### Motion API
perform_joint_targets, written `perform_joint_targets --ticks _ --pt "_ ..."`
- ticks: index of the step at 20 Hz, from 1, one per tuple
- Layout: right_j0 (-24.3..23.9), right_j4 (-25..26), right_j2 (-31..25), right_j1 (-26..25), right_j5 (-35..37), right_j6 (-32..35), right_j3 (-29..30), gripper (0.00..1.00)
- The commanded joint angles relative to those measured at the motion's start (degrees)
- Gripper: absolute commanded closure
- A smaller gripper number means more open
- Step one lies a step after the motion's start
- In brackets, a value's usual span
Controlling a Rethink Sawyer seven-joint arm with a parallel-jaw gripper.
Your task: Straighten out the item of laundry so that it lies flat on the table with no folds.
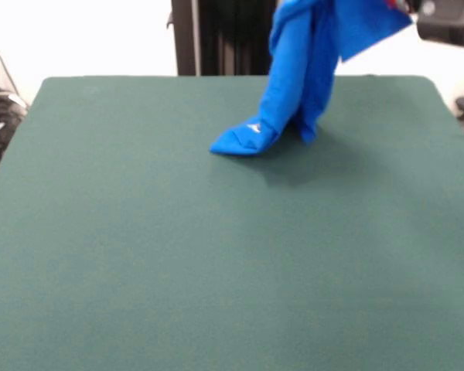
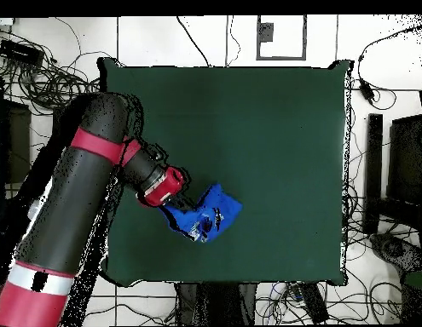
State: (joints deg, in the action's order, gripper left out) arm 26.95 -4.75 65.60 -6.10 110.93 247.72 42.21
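Thick cylindrical robot arm (image 2: pixel 73 192): black segments, red bands at joints, white-grey ring near base end. Wrist section narrower, black, capped by red collar. Black housing beyond collar.

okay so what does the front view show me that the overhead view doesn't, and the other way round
Only the front view shows that the item of laundry hangs lifted, draped down from above, with just its lower end resting on the table and a small white mark near that tip.

Only the overhead view shows the red and black arm reaching over the table's edge to the garment, and the cables on the floor around the table.

Both show the bright blue garment bunched rather than flat, on the dark green table. Neither shows the gripper's state clearly.
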Motion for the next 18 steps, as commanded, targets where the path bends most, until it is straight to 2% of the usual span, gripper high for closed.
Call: perform_joint_targets --ticks 1,2,3,5,6,8,10,12,16,18 --pt "-3.44 6.31 -1.49 2.70 8.17 -24.59 -12.63 1.00" --pt "-3.67 7.59 -1.51 2.49 10.20 -27.19 -13.70 1.00" --pt "-3.76 10.07 -1.39 1.88 13.61 -30.80 -15.33 0.00" --pt "-3.94 12.25 0.92 0.18 17.57 -32.71 -17.51 0.00" --pt "-4.48 9.24 -0.16 -0.91 19.69 -27.30 -18.18 0.00" --pt "-5.10 8.43 2.02 -3.66 18.17 -17.46 -20.12 0.00" --pt "-7.50 4.47 3.07 -5.74 21.81 -9.39 -23.97 0.00" --pt "-8.60 3.70 4.32 -6.66 24.55 -8.80 -26.48 0.00" --pt "-8.66 3.27 3.01 -5.23 24.53 -9.96 -25.99 0.00" --pt "-7.93 5.30 2.71 -3.66 24.37 -13.44 -24.62 0.00"
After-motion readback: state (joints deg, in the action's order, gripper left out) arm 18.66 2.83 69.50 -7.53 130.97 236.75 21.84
